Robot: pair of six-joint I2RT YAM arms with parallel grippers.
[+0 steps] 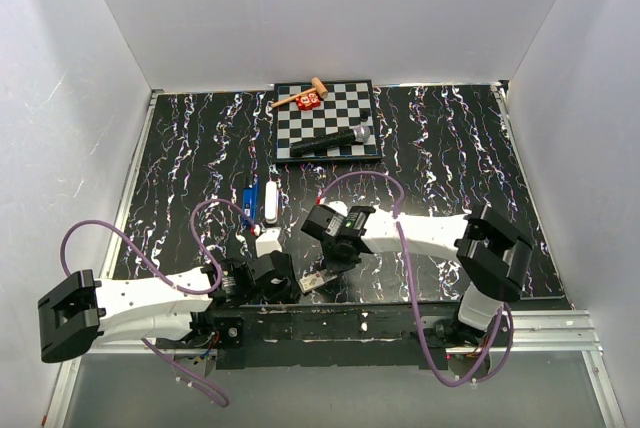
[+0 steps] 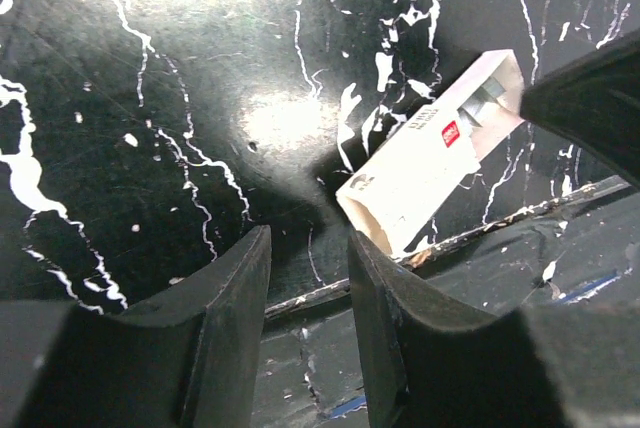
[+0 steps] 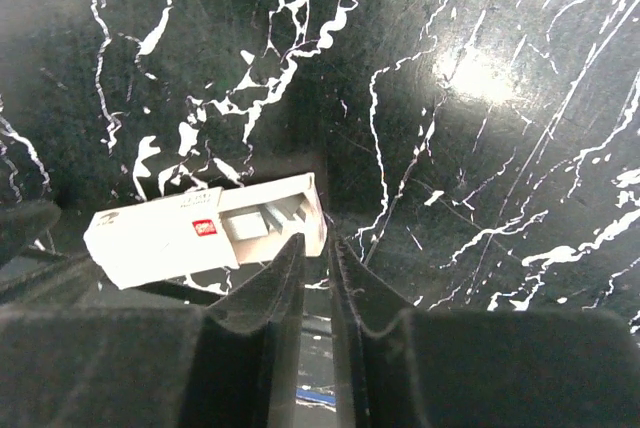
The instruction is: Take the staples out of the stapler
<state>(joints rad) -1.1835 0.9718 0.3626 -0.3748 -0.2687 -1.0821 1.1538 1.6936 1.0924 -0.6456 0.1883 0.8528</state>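
The top camera looks steeply down from above the near edge over the whole desk (image 1: 450, 168). Both wrist cameras look down, close to the desk's near edge, sharing one white box (image 2: 420, 173).

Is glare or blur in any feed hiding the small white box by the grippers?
Left wrist: glare washes out the tabletop along the top edge, plus a patch mid-frame; the white box is sharp. Right wrist: one glare patch upper right, clear of the box; the right gripper is dark and soft up close. Top external: evenly lit, no glare.
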